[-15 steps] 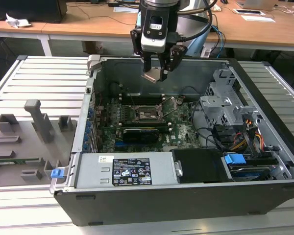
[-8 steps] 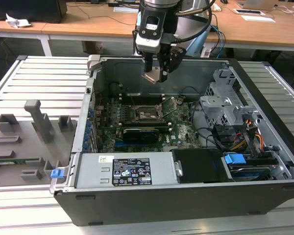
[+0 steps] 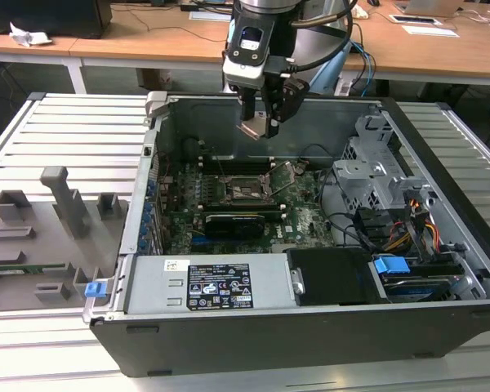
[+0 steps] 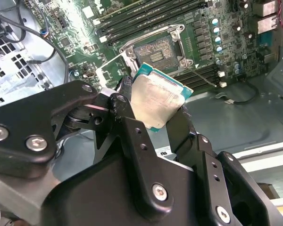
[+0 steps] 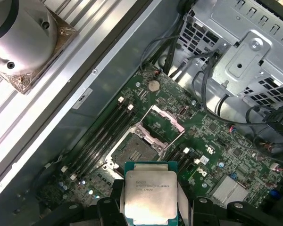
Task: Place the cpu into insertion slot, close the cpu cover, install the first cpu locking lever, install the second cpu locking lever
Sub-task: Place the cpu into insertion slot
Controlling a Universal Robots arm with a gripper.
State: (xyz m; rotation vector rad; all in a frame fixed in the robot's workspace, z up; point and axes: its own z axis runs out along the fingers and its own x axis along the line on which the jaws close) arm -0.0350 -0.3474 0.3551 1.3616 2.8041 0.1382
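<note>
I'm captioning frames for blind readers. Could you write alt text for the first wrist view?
A black pincer grips a small flat square chip with a pale silvery metal face above a green circuit board. On the board, the square dark metal-rimmed socket lies uncovered, its thin metal frame cover open alongside.

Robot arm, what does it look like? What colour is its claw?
The arm is round, dark and silvery-grey, with a black cable curving beside it. Its gripper is black and chunky, with jointed links and shiny silver screws.
</note>
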